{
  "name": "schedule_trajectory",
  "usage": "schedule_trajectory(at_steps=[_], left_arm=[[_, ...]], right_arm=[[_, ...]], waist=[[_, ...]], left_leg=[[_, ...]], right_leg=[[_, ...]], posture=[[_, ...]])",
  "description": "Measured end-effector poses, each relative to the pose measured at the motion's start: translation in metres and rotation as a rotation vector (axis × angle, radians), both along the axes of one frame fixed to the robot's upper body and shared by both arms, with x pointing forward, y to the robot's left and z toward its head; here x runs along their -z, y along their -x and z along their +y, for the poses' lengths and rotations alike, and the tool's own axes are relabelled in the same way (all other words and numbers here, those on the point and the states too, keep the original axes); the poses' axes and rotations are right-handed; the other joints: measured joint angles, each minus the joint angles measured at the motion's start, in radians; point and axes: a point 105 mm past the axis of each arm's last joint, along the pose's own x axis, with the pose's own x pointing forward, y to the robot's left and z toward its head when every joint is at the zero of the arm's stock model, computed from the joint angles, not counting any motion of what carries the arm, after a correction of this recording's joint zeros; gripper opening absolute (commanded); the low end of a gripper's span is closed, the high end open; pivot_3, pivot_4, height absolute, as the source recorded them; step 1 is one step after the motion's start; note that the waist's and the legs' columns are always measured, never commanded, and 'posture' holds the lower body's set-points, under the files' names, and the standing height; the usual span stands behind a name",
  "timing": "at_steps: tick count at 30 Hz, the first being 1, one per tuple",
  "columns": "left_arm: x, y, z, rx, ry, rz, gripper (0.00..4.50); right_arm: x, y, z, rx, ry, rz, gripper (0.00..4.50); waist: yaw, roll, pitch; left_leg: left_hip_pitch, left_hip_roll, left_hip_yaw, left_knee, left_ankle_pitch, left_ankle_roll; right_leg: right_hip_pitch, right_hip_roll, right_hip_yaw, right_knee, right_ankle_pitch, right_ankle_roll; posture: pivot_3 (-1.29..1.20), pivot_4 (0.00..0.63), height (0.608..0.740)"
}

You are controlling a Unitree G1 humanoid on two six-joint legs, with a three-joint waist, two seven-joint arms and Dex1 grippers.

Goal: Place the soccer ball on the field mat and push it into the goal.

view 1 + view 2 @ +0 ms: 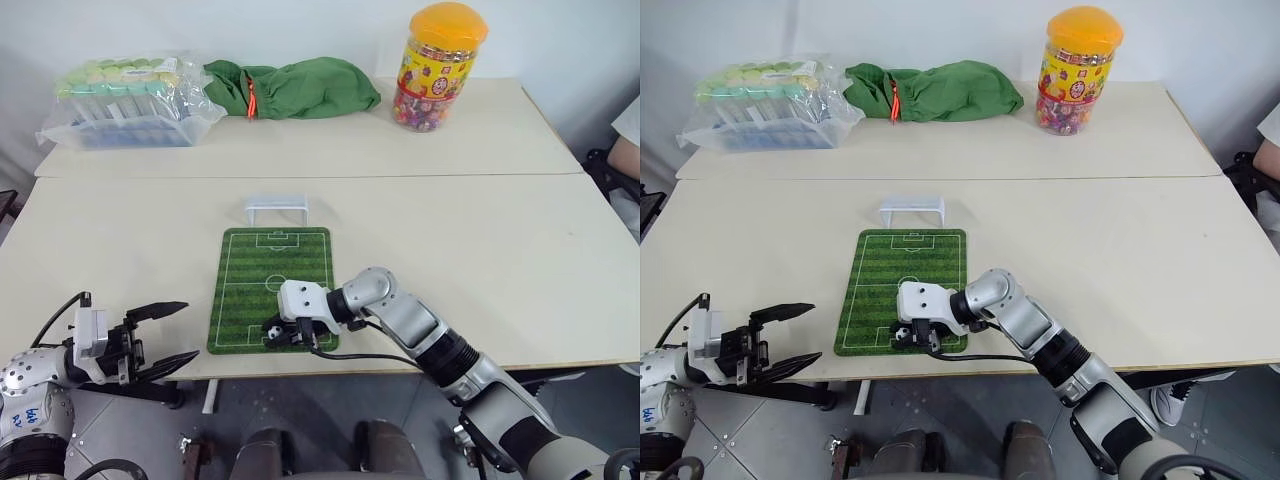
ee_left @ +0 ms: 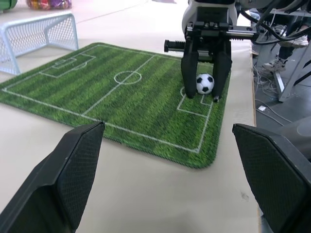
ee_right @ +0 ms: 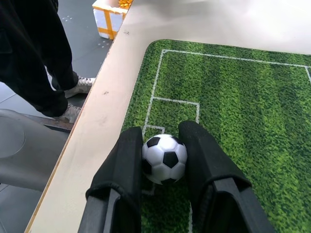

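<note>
Holding the soccer ball [image 3: 164, 158] pinched low on the field mat's [image 1: 250, 290] near end, the right gripper [image 1: 285, 333] faces left across the mat; left gripper [image 1: 160, 337] open, empty.

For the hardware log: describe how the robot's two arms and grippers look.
Both arms are silver-grey metal with black joint bands. The right gripper has a white housing, black fingers and a black cable. The left gripper has black textured fingers, a white block and black cable.

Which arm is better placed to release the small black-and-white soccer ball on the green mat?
Right: its fingers hold the ball over the mat; the left gripper is open, beside it.
</note>
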Motion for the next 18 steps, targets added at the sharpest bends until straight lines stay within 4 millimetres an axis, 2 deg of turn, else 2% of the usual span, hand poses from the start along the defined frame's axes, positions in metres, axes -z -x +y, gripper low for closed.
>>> schedule_trajectory(at_steps=[2, 14, 18], left_arm=[[-0.001, -0.001, 0.000, 0.001, 0.000, -0.003, 4.50], [-0.003, -0.004, -0.001, 0.002, 0.000, -0.014, 4.50], [-0.002, -0.004, -0.002, 0.002, 0.006, -0.013, 4.50]], right_arm=[[0.001, -0.001, -0.001, 0.003, 0.004, 0.000, 2.15], [-0.002, 0.001, 0.000, -0.010, -0.001, -0.004, 2.15], [-0.025, 0.004, 0.007, -0.034, -0.036, -0.068, 2.15]], waist=[[0.000, 0.000, 0.000], [0.000, 0.000, 0.000], [0.000, 0.000, 0.000]], left_leg=[[0.000, 0.000, 0.000, 0.000, 0.000, 0.000], [0.000, 0.000, 0.000, 0.000, 0.000, 0.000], [0.000, 0.000, 0.000, 0.000, 0.000, 0.000]], right_leg=[[0.000, 0.000, 0.000, 0.000, 0.000, 0.000], [0.000, 0.000, 0.000, 0.000, 0.000, 0.000], [0.000, 0.000, 0.000, 0.000, 0.000, 0.000]], posture=[[0.00, 0.150, 0.740], [0.00, 0.150, 0.740], [0.00, 0.150, 0.740]])
